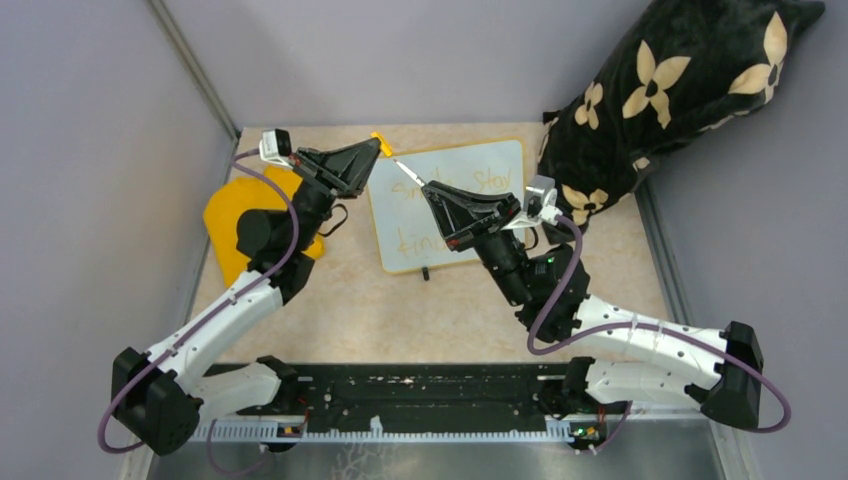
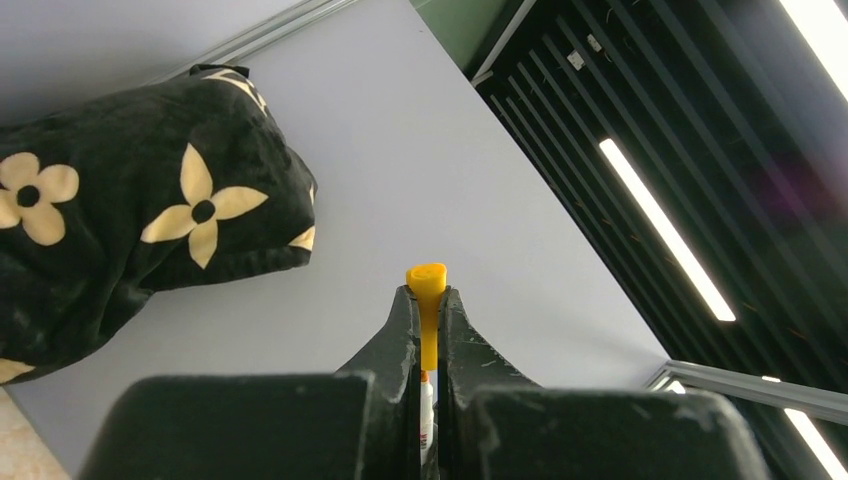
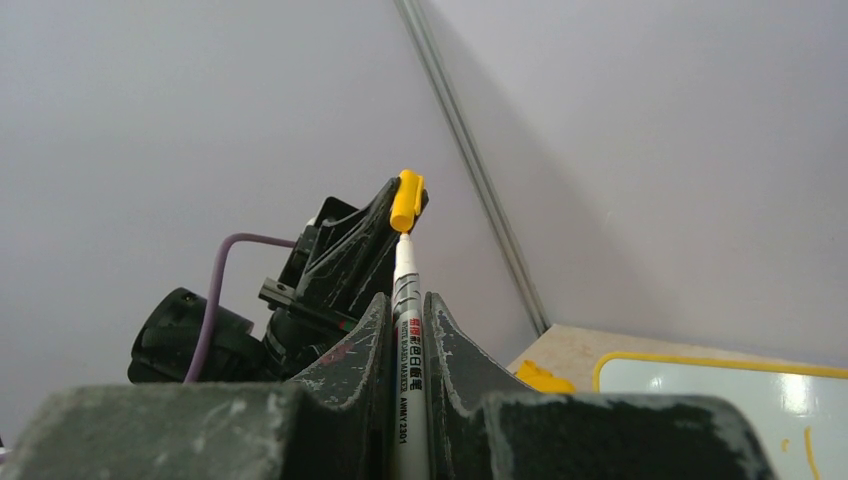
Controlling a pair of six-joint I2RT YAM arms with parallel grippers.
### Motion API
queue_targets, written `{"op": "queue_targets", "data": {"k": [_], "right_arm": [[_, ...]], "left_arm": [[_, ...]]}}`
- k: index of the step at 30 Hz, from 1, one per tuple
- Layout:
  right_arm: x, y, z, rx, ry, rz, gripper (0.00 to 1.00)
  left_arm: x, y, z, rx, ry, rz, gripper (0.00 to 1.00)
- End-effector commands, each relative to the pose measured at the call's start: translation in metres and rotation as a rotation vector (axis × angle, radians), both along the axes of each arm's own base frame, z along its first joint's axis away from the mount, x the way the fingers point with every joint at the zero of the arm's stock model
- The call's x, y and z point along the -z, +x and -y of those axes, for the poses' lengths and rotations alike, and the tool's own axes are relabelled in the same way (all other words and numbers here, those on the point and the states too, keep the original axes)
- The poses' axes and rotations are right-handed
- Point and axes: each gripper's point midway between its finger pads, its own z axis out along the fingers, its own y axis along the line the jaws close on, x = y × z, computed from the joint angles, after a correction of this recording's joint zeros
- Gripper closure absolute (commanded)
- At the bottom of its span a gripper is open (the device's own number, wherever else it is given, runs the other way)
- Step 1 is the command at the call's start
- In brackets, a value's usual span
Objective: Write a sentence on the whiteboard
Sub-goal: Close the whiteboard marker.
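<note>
Top external view: we see left fingers [image 1: 365,155] pinching a yellow plastic marker cap [image 1: 381,142]. The right fingers [image 1: 440,195] pinch a slim white marker pen [image 1: 408,172], its tip at the cap, above the glossy white orange-framed whiteboard [image 1: 505,155].

My beige table [image 1: 340,310] carries the whiteboard [image 1: 388,215] toward the back, a yellow cloth [image 1: 228,215] left of it, and a black flowered cushion [image 1: 665,95] far right.

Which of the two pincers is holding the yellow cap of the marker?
The left pincer: it is shut on the yellow cap. The right pincer grips the white marker body instead.
</note>
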Motion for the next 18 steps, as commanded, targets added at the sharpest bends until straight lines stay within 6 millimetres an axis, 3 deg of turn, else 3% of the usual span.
{"op": "queue_targets", "data": {"k": [1,18], "right_arm": [[-0.0374,-0.0103,0.0103,-0.019,0.104,0.04,1.0],[-0.0374,-0.0091,0.0096,-0.016,0.109,0.038,1.0]], "left_arm": [[-0.0067,-0.0126,-0.0028,0.021,-0.015,0.039,1.0],[-0.004,-0.0183,0.004,0.055,0.019,0.063,1.0]]}}
